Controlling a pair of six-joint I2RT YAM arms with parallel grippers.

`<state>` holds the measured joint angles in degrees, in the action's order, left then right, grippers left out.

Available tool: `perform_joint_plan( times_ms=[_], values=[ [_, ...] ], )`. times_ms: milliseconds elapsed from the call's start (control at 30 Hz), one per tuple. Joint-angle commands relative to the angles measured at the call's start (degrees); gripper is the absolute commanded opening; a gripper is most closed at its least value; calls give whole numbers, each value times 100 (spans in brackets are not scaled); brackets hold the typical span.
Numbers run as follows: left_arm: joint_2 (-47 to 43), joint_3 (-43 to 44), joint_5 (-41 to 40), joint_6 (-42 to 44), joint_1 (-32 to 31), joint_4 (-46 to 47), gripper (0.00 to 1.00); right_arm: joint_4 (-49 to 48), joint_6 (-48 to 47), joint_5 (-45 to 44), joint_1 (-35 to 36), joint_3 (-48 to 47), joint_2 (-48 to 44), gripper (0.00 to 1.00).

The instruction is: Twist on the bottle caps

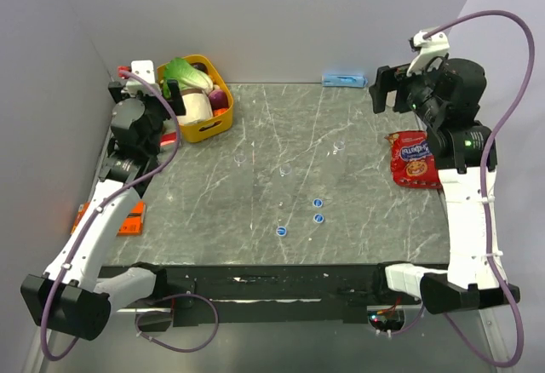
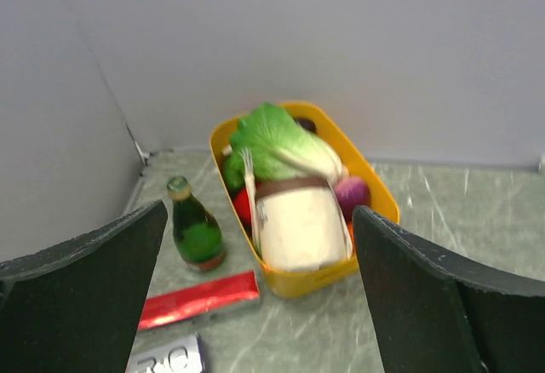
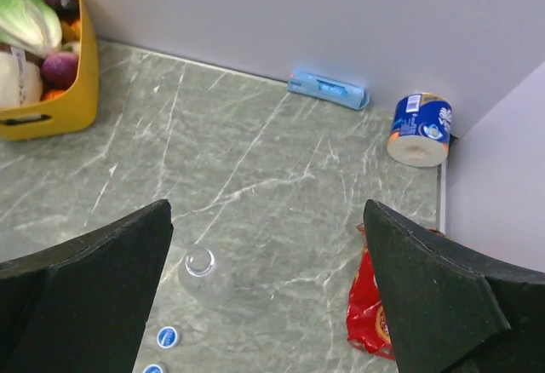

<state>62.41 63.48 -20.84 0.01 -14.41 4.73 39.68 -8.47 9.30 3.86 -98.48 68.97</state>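
**Item 1.** Left gripper (image 2: 260,245): black two-finger claw, fingers spread wide with nothing between them. It is raised over the table's 10 o'clock area and faces the far-left corner.

**Item 2.** Right gripper (image 3: 268,220): black two-finger claw, fingers spread wide with nothing between them. It is raised over the 2 o'clock area.

**Item 3.** Tiny round blue bottle caps (image 1: 317,203), three, each with a whitish mark facing up.
- All lie flat on the grey marbled tabletop (image 1: 213,220), just toward 5 o'clock of its centre.
- Two sit close together, one at 12 o'clock of the other.
- The third lies apart at their 8 o'clock, nearer the arm bases.
- None touches a bottle.

**Item 4.** Small clear colourless bottles (image 1: 285,169), three, upright and faint against the stone.
- They stand in a loose row across the centre, at 12 o'clock of the caps.
- One stands at 9 o'clock of the middle bottle, another at its 2 o'clock.
- The right wrist view shows one from above with its mouth open and two caps near its 7 o'clock.

**Item 5.** Yellow plastic basket (image 1: 203,130), at the 11 o'clock corner. It holds a pale green cabbage (image 2: 281,143), a purple onion (image 2: 351,192) and a whitish wrapped bundle (image 2: 298,228).

**Item 6.** Dark green glass bottle (image 2: 196,232), upright, just beside the basket at its 9 o'clock. A flat red bar (image 2: 200,299) lies at the bottle's 6 o'clock.

**Item 7.** Red snack bag (image 1: 415,158), lying flat at the table's 3 o'clock beside the right arm.

**Item 8.** Light blue tube (image 3: 328,88), against the far wall at 1 o'clock. A blue-and-white tape roll (image 3: 420,129) sits in the far-right corner.
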Motion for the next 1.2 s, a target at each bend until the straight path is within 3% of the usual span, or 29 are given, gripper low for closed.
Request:
perform_joint_plan(
  times_ms=[0,67,133,367,533,700,1167],
  values=[
    [-62,182,622,271,9,-586,96,250,-566,640,27,-49,161,100],
    [-307,68,905,333,9,-657,96,522,-1642,1974,45,-66,99,100],
    [-466,-134,1230,219,9,-728,96,690,-2227,2470,176,4,-6,99],
    [-976,-520,2346,903,26,-1659,96,1077,-2458,1935,1765,-110,528,87],
    [-1240,-758,2532,905,132,-1976,96,1639,-2589,1988,2259,-392,1179,74],
    [-1451,-890,3234,720,491,-2196,96,1499,-2756,1865,2576,-32,1522,74],
    [-1697,-1145,3464,386,967,-2143,96,1428,-2792,1056,3086,198,2481,75]
  ],
)
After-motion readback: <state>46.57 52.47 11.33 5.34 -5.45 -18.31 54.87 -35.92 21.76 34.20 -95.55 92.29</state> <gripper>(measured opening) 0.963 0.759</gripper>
